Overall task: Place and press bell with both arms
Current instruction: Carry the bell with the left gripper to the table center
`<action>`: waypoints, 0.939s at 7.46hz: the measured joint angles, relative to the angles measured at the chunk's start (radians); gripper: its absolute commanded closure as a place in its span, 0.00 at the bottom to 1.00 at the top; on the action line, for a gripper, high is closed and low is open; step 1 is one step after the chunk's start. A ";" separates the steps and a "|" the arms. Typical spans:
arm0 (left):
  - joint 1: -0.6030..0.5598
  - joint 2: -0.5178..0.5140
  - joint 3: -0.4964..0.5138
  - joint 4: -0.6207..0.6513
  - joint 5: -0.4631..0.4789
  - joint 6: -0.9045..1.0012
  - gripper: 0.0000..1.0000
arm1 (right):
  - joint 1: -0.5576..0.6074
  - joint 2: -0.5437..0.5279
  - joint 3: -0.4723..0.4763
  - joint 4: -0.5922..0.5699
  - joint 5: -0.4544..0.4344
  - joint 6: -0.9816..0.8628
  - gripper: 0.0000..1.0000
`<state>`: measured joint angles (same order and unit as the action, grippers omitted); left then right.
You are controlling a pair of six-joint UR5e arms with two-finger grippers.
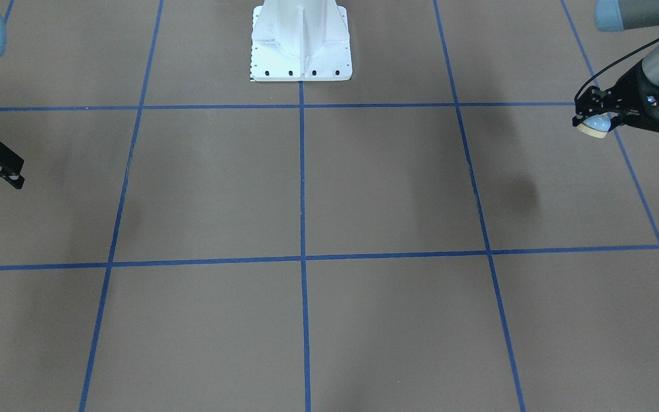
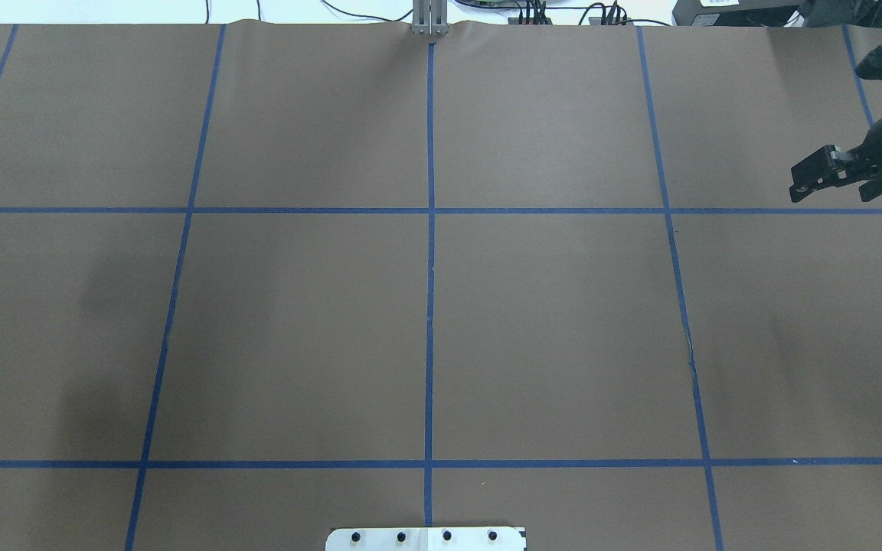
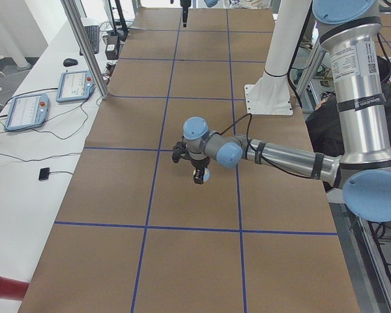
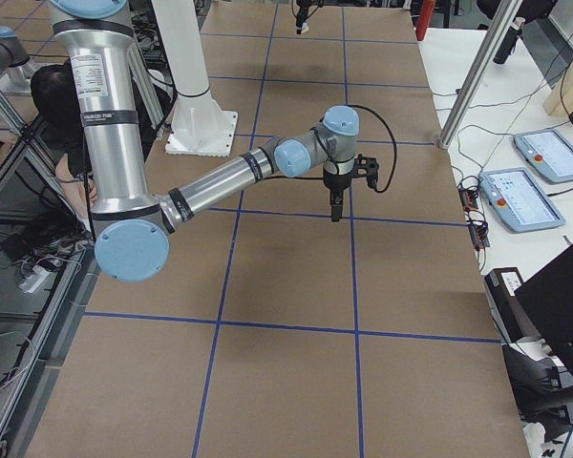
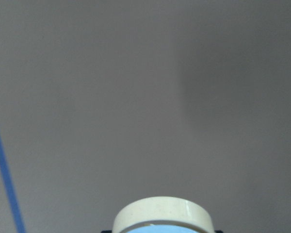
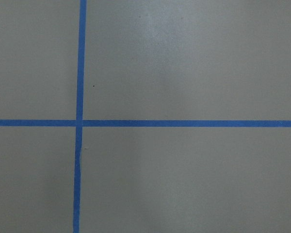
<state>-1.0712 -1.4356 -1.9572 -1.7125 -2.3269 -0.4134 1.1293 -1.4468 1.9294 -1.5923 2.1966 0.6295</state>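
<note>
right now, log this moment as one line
left gripper: shut on bell, held above table | right gripper: empty, jaws unclear | bell not yet placed or pressed

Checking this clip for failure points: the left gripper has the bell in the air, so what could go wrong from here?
1. The bell hangs clear of the table in the left gripper; if released from there, it could bounce or tip over.
2. The right gripper is at the opposite table edge, so after the long reach its press may miss the small button.
</note>
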 measured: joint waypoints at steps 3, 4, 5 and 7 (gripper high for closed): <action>0.046 -0.397 0.009 0.481 0.007 -0.016 1.00 | 0.007 -0.007 0.004 0.000 0.000 -0.003 0.00; 0.102 -0.526 0.043 0.579 0.009 -0.072 1.00 | 0.008 -0.007 0.003 0.000 0.000 -0.006 0.00; 0.165 -0.650 0.105 0.621 0.010 -0.171 1.00 | 0.008 -0.004 0.001 0.000 0.001 -0.021 0.00; 0.286 -0.872 0.281 0.621 0.043 -0.376 1.00 | 0.018 0.013 -0.017 -0.008 0.008 -0.077 0.00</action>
<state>-0.7849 -2.3071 -1.6767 -1.0914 -2.2835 -0.7898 1.1468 -1.4343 1.9128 -1.6004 2.2042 0.5528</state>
